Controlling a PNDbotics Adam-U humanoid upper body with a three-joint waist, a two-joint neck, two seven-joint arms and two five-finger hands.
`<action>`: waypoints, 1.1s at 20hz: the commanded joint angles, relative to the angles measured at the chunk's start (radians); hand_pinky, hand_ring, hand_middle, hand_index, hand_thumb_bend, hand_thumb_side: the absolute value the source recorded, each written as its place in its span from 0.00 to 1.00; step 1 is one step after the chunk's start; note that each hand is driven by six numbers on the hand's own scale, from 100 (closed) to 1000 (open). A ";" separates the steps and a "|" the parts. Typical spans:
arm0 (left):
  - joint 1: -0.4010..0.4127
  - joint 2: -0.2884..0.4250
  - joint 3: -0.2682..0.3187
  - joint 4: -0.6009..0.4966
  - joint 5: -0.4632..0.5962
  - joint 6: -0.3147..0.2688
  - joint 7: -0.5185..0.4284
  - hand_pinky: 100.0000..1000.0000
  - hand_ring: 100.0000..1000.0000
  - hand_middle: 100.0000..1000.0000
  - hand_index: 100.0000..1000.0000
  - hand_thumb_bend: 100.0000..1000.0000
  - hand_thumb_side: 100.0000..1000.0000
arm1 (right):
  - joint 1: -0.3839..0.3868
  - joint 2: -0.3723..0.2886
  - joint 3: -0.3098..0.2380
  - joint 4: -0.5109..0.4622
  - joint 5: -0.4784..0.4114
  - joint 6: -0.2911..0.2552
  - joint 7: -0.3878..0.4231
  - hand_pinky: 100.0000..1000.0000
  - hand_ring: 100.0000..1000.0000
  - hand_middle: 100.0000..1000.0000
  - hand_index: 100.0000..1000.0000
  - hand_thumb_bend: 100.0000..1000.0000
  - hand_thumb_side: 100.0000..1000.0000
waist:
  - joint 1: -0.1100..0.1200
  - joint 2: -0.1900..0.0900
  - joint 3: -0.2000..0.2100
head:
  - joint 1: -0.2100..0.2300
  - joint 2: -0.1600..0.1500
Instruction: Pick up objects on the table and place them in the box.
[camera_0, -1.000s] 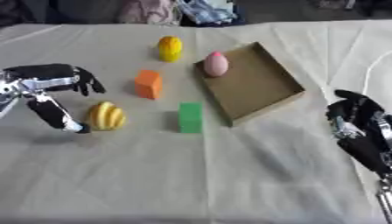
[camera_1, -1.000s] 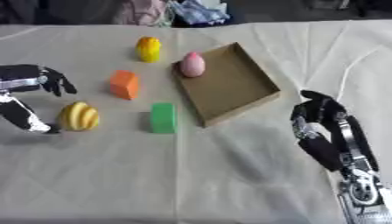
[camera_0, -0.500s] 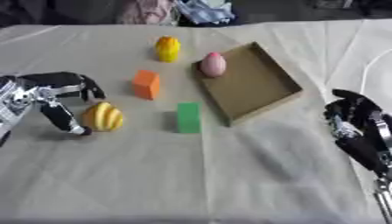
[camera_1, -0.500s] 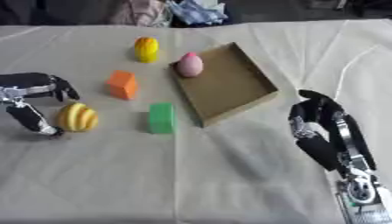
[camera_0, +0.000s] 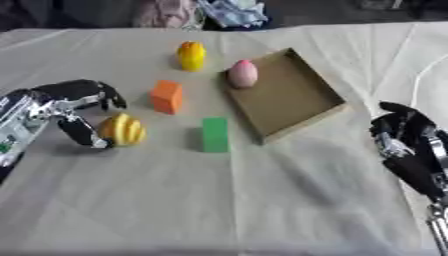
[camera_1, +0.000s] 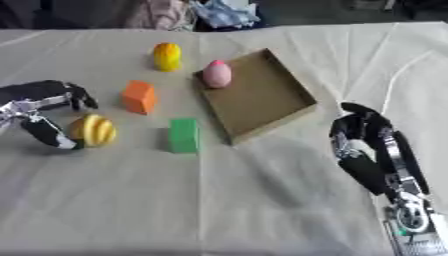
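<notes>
Since the frame a second earlier, I had brought the left hand (camera_0: 66, 102) down and in toward the ribbed yellow fruit (camera_0: 122, 130), its thumb now just beside the fruit on the left and its fingers arched over the top; I could not tell whether they touched it. The fingers were half curled and held nothing. The other items had not shifted.

Items on the cloth-covered table (camera_0: 219, 200), as I counted them:
- One cardboard box (camera_0: 293, 97), shallow and open, set askew toward the far right part of the table.
- One pink egg-shaped object (camera_0: 243, 74), at the box's far left rim; whether inside or against the wall, I could not tell.
- One smooth yellow object (camera_0: 192, 55), upright, toward the far edge, left of the box.
- One orange block (camera_0: 166, 96), left of the box, between the yellow object and the green one.
- One green block (camera_0: 214, 134), near the table's middle, just off the box's near left corner.
- One ribbed yellow fruit, at the left side, nearest the left hand.

The right hand (camera_1: 363, 150) rested idle at the table's right edge, fingers relaxed and empty, well apart from every item.
</notes>
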 joint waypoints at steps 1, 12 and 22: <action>-0.020 0.019 0.007 -0.017 0.012 -0.011 0.010 0.64 0.54 0.57 0.68 0.26 0.00 | -0.007 -0.014 -0.001 -0.014 -0.003 -0.001 0.002 0.61 0.60 0.56 0.81 0.00 0.44 | 0.011 -0.029 -0.001 | -0.001 0.004; -0.075 0.044 0.052 -0.189 0.078 0.027 0.081 0.58 0.45 0.46 0.56 0.13 0.00 | -0.006 -0.016 0.001 -0.013 -0.004 -0.001 0.004 0.61 0.60 0.56 0.81 0.00 0.44 | 0.011 -0.033 0.001 | -0.002 0.004; -0.298 -0.131 -0.019 -0.159 0.026 -0.012 0.052 0.59 0.45 0.46 0.57 0.13 0.00 | -0.007 -0.013 0.020 -0.011 -0.012 -0.005 0.021 0.61 0.60 0.56 0.80 0.00 0.44 | 0.003 -0.039 -0.022 | 0.004 0.004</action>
